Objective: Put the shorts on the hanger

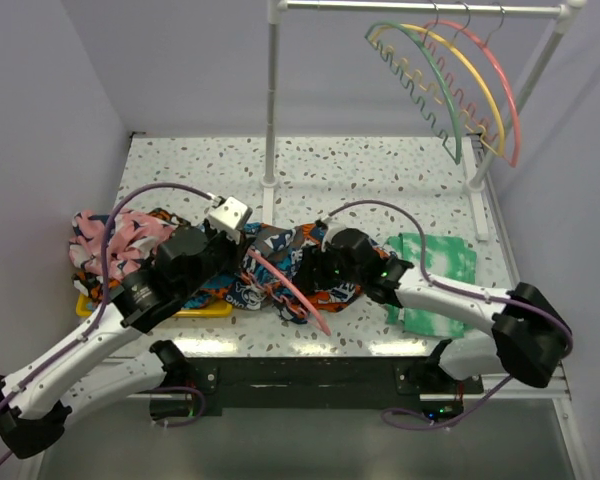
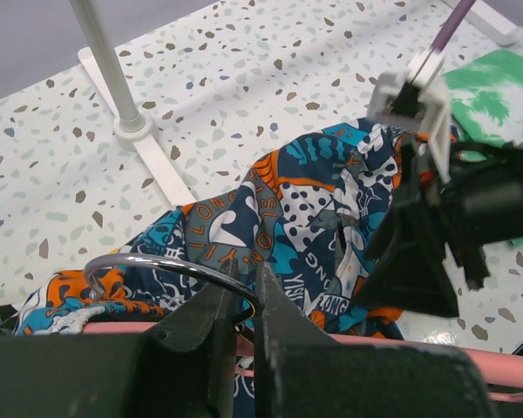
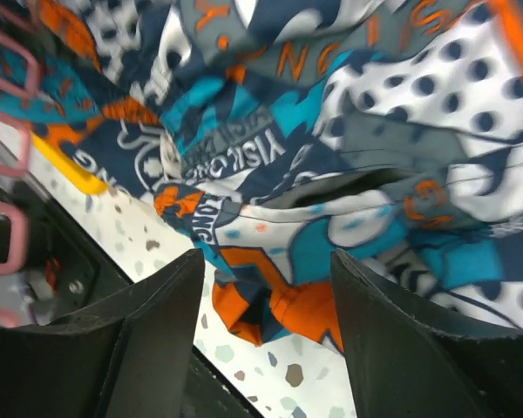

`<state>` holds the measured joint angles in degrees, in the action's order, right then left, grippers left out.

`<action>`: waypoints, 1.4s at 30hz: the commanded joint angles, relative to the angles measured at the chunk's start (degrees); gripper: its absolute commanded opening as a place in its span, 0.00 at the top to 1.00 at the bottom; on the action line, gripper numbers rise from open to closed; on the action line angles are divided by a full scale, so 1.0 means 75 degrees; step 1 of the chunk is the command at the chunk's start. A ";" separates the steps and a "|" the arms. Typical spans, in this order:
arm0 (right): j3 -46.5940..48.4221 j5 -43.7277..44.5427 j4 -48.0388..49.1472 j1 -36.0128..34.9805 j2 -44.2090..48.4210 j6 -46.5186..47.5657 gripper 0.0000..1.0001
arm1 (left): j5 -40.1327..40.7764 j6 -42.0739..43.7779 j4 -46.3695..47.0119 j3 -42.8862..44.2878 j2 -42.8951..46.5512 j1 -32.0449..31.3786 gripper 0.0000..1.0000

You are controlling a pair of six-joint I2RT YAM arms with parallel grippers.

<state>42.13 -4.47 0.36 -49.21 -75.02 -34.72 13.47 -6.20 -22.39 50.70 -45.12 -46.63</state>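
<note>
The shorts [image 1: 290, 262] lie bunched on the table's near middle; they also show in the left wrist view [image 2: 314, 200] and the right wrist view [image 3: 331, 131]. The coral-pink hanger [image 1: 292, 292] lies across them, its zigzag strip in the right wrist view [image 3: 9, 78] at the left edge. My left gripper [image 1: 242, 258] [image 2: 244, 300] is shut on the hanger's metal hook [image 2: 157, 263], with the pink bar [image 2: 436, 353] just below the fingers. My right gripper [image 1: 325, 268] [image 3: 266, 296] is open, low over the shorts, its fingers either side of an orange corner of the fabric.
A pink-and-navy garment [image 1: 110, 240] lies at the left in a yellow tray [image 1: 195, 310]. A green-and-white tie-dye cloth [image 1: 435, 270] lies at the right. A white rack pole [image 1: 271, 100] stands behind the shorts. Green [image 1: 430, 70], yellow [image 1: 470, 70] and another pink hanger [image 1: 502, 85] hang on the rail.
</note>
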 commanded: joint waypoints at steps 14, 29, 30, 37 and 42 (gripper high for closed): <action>0.1391 0.2388 -0.0657 -0.1325 -0.1927 0.0833 0.48 | -0.0086 0.0439 0.0325 0.0178 0.0345 -0.0017 1.00; -0.0179 0.1629 -0.1477 -0.0049 0.1105 0.0141 1.00 | 0.2210 0.0170 0.1356 0.0330 -0.0241 -0.0005 1.00; -0.0238 0.1558 -0.1536 -0.0002 0.1236 0.0129 1.00 | 0.2327 0.0170 0.1426 0.0353 -0.0265 -0.0005 1.00; -0.0238 0.1335 -0.2414 0.0093 0.2326 0.0047 1.00 | 0.3334 0.0193 0.1942 0.0319 -0.0440 -0.0017 1.00; -0.0250 0.0936 -0.2755 0.0116 0.2819 -0.0058 1.00 | 0.3582 0.0182 0.2364 0.0202 -0.0417 -0.0017 1.00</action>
<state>40.86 4.69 -14.24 -48.80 -56.34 -34.37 32.05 -6.70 -12.45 50.78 -49.01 -47.09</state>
